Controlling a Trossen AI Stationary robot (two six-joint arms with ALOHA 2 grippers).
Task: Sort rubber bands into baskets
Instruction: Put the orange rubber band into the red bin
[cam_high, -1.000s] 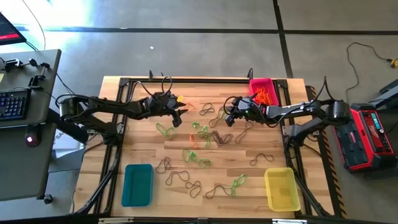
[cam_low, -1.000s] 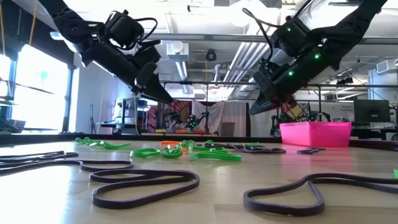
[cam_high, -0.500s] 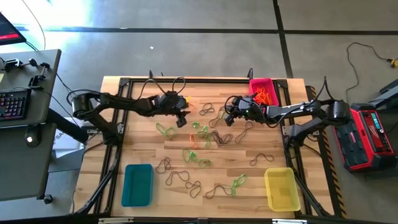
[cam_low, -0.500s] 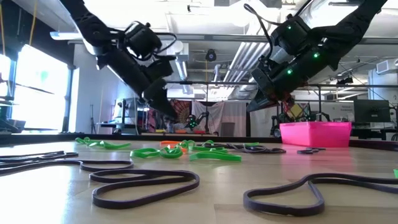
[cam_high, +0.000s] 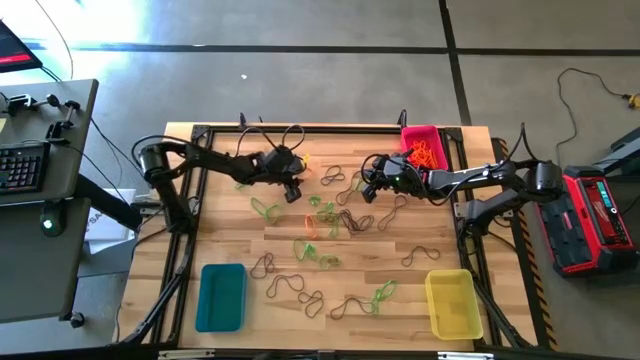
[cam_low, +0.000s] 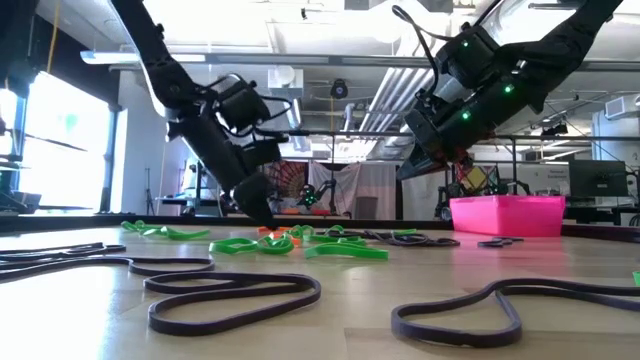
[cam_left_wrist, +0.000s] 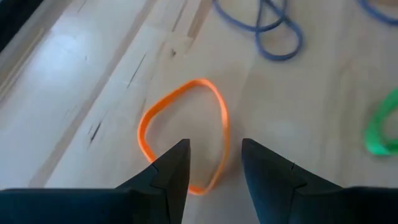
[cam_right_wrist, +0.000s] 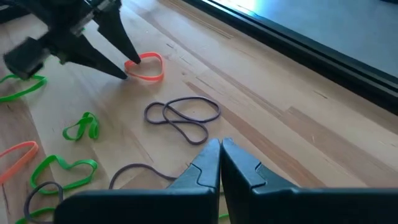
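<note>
Lying flat on the wooden table (cam_high: 220, 240), an orange rubber band (cam_left_wrist: 186, 140) sits right under the left gripper (cam_left_wrist: 214, 163), whose fingers are apart. Farther off, the right gripper (cam_right_wrist: 220, 152) hangs near the pink basket (cam_high: 421, 135), fingers pressed together, holding nothing.

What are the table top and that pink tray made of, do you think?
The table top looks like pale wood in glued strips with a matte finish; grain lines show. The pink tray seems moulded plastic: bright even colour, smooth, slightly glossy walls.

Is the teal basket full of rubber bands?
No, in the high view the teal basket shows only its bare floor, with no bands inside.
</note>
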